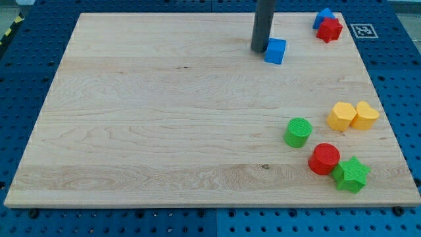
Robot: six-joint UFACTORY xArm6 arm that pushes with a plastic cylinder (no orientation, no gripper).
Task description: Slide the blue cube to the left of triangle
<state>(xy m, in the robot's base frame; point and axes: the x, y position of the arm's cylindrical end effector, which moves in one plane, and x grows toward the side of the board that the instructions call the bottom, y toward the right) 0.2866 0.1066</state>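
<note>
Wooden board (164,131): pale grain, lying on a blue pegboard table (26,66) that shows on all sides of it.

Red block (330,29): near the view's top right corner of the board; its exact shape I cannot make out.

Yellow blocks, two: one (341,116) and the other (364,114) touching side by side at the view's right edge.

Green cylinder (298,131): upright, just left of the yellow pair and slightly lower.

Red cylinder (324,158): below the green cylinder, toward the view's right.

Green star-shaped block (352,174): touching the red cylinder on its right, near the board's bottom right corner.

Fiducial marker (363,30): black-and-white tag on the table beyond the board's top right corner.
</note>
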